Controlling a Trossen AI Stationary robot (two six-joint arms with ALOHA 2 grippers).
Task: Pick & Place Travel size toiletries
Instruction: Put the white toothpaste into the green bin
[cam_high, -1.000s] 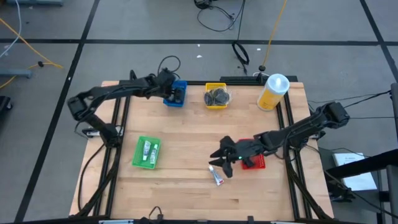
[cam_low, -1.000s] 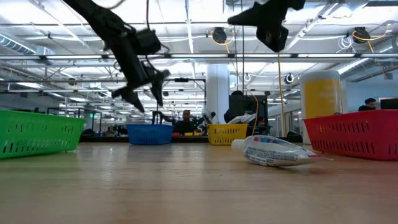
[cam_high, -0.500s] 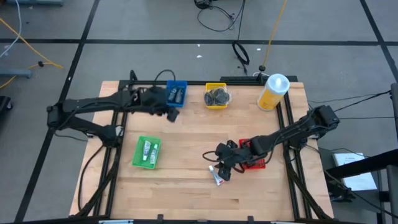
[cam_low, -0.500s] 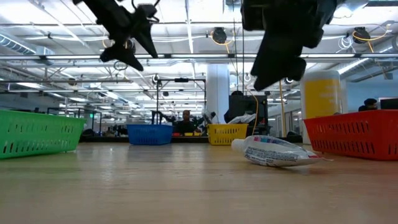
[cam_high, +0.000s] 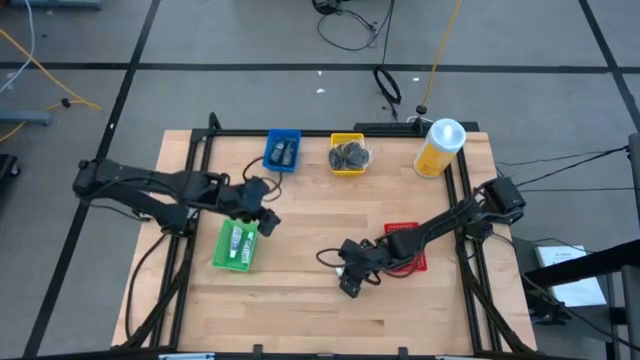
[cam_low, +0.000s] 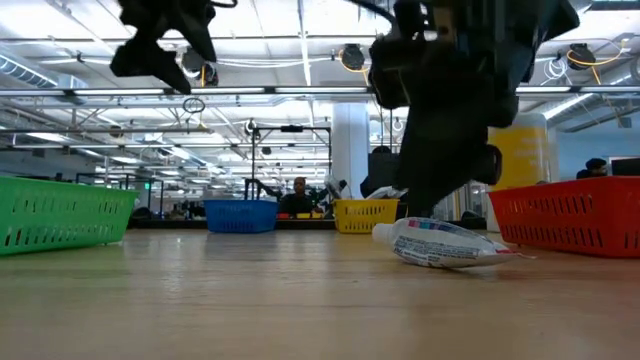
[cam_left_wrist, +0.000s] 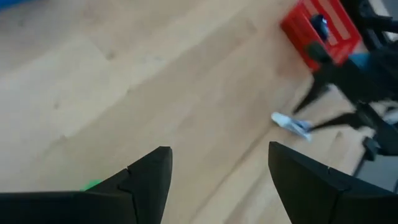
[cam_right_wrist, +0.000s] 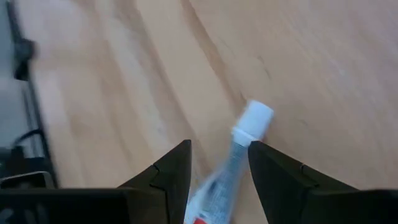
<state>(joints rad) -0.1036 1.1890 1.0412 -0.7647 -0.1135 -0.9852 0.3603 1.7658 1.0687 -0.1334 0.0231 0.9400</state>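
Observation:
A small white tube (cam_right_wrist: 231, 163) with a white cap (cam_right_wrist: 254, 118) lies flat on the wooden table (cam_high: 300, 300), left of the red tray (cam_high: 408, 247). My right gripper (cam_right_wrist: 217, 146) hangs low over it, slanting down. It is open, with one finger on either side of the tube's body; I see no touch. In the low view the right gripper (cam_low: 432, 190) stands just above the tube (cam_low: 445, 245). My left gripper (cam_high: 265, 210) is open with nothing in it, high over the far right corner of the green tray (cam_high: 236, 246).
The blue tray (cam_high: 282, 150) holds dark mini bottles, and the yellow tray (cam_high: 347, 153) holds grey discs; both stand at the far edge. White tubes lie in the green tray. A big yellow bottle (cam_high: 440, 147) stands at the far right. Bare wood lies along the near edge.
My left gripper has left the blue tray, risen and swung toward the table's near edge, ending over the green tray's far right corner. My right gripper has tipped and come down over the tube, drifting a little toward the left. The tube has kept its place.

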